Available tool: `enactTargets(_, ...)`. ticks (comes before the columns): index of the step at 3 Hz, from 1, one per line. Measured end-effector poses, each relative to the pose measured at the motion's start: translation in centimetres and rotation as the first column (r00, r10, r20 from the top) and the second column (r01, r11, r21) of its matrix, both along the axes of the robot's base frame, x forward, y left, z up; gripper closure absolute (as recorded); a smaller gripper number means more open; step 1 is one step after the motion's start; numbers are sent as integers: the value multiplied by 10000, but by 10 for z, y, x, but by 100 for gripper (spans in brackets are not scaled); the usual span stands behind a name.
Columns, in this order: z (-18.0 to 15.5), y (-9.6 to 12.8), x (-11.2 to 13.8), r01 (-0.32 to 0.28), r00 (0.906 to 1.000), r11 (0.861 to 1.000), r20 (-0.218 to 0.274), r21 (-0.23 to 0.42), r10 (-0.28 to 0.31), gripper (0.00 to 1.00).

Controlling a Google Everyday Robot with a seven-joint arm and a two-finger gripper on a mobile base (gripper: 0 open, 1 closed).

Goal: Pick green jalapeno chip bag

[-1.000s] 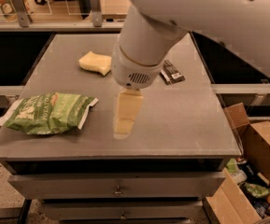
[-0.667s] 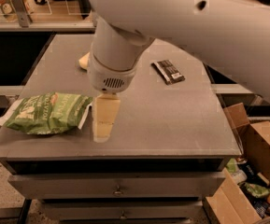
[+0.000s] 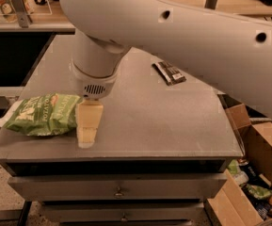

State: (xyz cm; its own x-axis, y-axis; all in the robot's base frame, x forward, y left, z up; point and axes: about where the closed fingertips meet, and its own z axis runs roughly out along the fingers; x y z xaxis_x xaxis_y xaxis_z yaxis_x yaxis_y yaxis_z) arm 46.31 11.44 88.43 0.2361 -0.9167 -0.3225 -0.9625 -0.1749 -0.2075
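Observation:
The green jalapeno chip bag [image 3: 44,113] lies flat near the front left corner of the grey table [image 3: 159,126]; it is crinkled green foil with white ends and pale lettering. My gripper [image 3: 88,125] hangs from the big white arm [image 3: 173,27], low over the table, right beside the bag's right end. It holds nothing that I can see. The arm fills the upper part of the camera view.
A small dark bar wrapper [image 3: 169,72] lies at the table's back right. Open cardboard boxes [image 3: 260,173] with clutter stand on the floor to the right. Drawers [image 3: 119,187] sit under the tabletop. A counter [image 3: 22,25] runs behind at the left.
The arm has swung left across the table. The gripper has gone from the table's middle to the bag's right end. The arm now covers the pale sponge.

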Motion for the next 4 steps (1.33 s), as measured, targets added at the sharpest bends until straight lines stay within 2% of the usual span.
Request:
enactTargets(2,-11,3,9,219,9952,9951,926,966,-308,0)
enactTargets(4,-17,19,23,-89,9884,9843,1507,1760,-181,0)
